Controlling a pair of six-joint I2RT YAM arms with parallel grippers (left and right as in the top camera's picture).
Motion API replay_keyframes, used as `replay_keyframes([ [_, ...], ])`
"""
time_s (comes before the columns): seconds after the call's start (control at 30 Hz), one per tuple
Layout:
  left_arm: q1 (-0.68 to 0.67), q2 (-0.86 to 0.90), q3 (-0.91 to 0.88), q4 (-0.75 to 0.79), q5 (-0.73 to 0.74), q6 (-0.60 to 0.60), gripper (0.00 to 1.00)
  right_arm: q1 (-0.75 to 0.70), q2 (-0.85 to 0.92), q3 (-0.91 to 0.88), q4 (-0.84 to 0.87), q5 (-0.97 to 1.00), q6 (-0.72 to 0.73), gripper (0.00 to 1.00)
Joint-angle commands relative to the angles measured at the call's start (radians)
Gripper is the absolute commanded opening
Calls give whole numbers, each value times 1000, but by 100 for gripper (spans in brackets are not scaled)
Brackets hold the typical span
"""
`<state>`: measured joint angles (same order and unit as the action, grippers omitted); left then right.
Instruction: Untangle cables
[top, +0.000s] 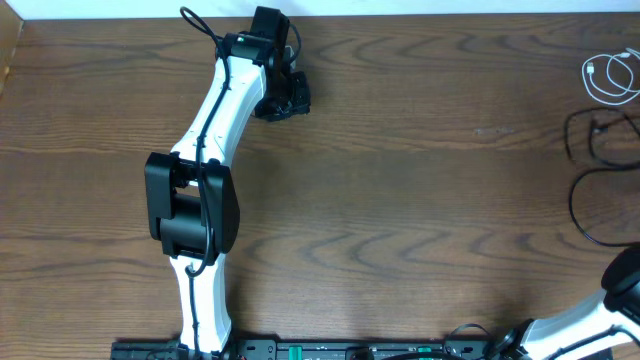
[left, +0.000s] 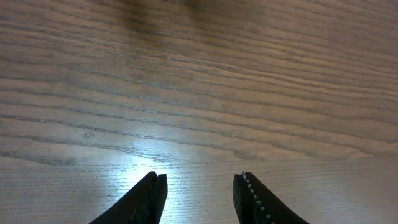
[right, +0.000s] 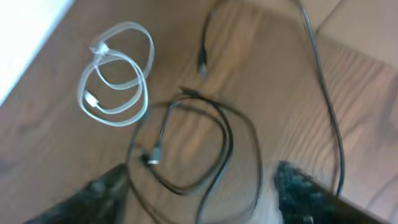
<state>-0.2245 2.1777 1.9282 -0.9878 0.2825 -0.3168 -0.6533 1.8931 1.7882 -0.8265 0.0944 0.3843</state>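
White cable (top: 610, 78) lies upper right in the overhead frame, black cable (top: 598, 165) just below it. Right end effector (right: 199, 186), the nearer one, is spread and empty, black loop directly ahead. Left end effector (left: 199, 186) is part-spread, empty, well apart.

A brown wooden table (top: 400, 200) with wavy grain spans the view, a pale strip (top: 450, 6) along its far edge
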Motion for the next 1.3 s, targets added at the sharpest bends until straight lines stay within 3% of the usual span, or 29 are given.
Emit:
replay_keyframes([
  [0.0,-1,13,-6,-1,-7,8,40,-1,11,-3,-21,-3,4,80],
  [0.07,-1,13,-6,-2,-7,8,40,-1,10,-3,-28,-51,3,82],
  [0.2,-1,13,-6,-2,-7,8,41,6,-10,-3,-33,-323,-83,82],
  [0.3,-1,13,-6,-2,-7,8,52,40,-39,-3,-39,-513,-198,86],
  [0.37,-1,13,-6,-2,-7,8,62,82,-71,-3,-67,-556,-232,89],
  [0.4,-1,13,-6,-2,-7,8,75,102,-87,-3,-81,-561,-243,91],
  [0.43,-1,13,-6,-1,-7,8,98,127,-106,-3,-101,-571,-260,92],
  [0.6,-1,13,-6,-1,-7,-3,98,253,-209,-3,-269,-581,-360,93],
  [0.77,-1,13,-6,-1,-7,-3,98,356,-326,-3,-456,-526,-434,88],
  [0.9,-1,13,-6,-1,-7,-3,98,417,-426,-3,-564,-527,-418,99],
  [1.0,-1,13,-6,-1,-7,-3,98,452,-501,-3,-655,-526,-408,99],
  [1.27,-1,13,-6,-1,-7,-3,98,452,-571,-3,-692,-526,-408,99],
])
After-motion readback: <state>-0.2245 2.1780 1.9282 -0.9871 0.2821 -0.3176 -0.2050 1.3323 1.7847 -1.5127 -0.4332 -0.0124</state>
